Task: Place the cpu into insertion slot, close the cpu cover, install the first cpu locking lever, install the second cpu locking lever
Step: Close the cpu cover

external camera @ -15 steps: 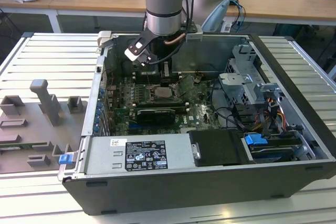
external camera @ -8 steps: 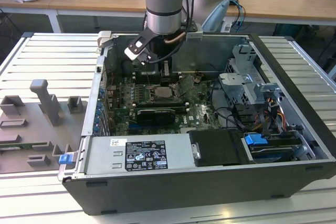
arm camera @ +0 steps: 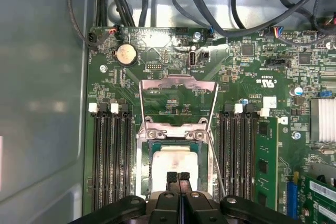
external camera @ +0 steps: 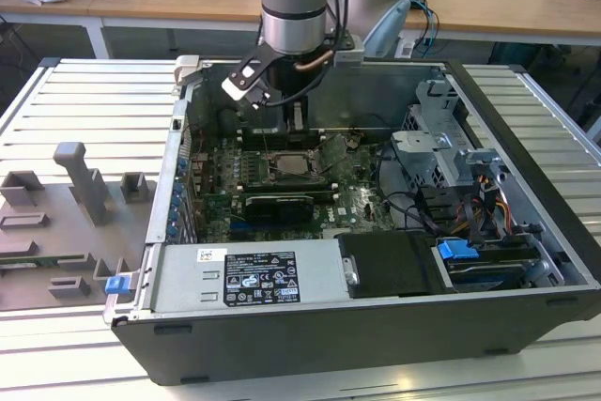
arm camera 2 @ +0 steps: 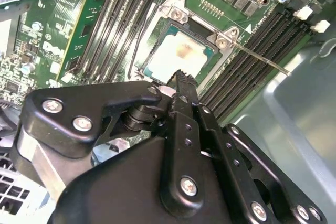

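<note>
The cpu [arm camera: 173, 163] [arm camera 2: 181, 51], a square chip with a pale silvery top, lies flat in the insertion slot [arm camera: 143, 161] [external camera: 291, 164] on the green board. The cpu cover [arm camera: 178, 83], a thin silver frame with a large window, stands swung open past its hinge at the slot's far edge. My gripper [arm camera: 178, 177] [arm camera 2: 181, 74] [external camera: 282, 112] hovers just above the chip's near edge. Its two black fingers are pressed together with nothing between them. A thin wire locking lever [arm camera: 216, 166] [arm camera 2: 262, 60] runs loose along one side of the slot.
Black memory slots [arm camera: 110, 156] [arm camera: 239, 156] flank the socket on both sides. Cables [arm camera: 210, 3] hang beside the board in the case. In the exterior view a drive cage [external camera: 441, 157] stands at the right and the power supply [external camera: 254, 279] at the front.
</note>
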`<state>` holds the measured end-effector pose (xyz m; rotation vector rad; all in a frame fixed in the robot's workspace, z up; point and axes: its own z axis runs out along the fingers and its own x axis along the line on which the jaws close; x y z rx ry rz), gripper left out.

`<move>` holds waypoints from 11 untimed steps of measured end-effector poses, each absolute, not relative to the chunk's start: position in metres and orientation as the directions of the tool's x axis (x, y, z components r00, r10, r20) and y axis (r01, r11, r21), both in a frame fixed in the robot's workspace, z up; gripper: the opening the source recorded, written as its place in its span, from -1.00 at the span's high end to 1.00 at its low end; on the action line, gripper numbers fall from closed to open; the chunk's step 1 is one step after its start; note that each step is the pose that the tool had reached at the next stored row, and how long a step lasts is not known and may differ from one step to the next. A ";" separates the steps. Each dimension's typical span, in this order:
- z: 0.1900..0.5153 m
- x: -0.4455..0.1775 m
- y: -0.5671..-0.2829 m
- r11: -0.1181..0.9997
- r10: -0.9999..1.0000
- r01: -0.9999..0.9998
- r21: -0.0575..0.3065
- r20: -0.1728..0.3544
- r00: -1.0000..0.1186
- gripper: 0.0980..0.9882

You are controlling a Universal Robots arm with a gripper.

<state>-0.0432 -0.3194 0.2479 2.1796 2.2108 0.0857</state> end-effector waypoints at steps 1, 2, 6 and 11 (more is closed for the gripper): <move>0.250 -0.043 -0.319 0.014 1.000 0.998 0.064 0.013 -0.015 0.98; 0.254 -0.043 -0.319 0.014 1.000 0.998 0.064 0.013 -0.015 0.98; 0.268 -0.043 -0.319 0.014 1.000 0.998 0.062 0.013 -0.015 0.98; 0.268 -0.030 -0.320 0.013 1.000 0.998 0.055 0.015 -0.014 0.98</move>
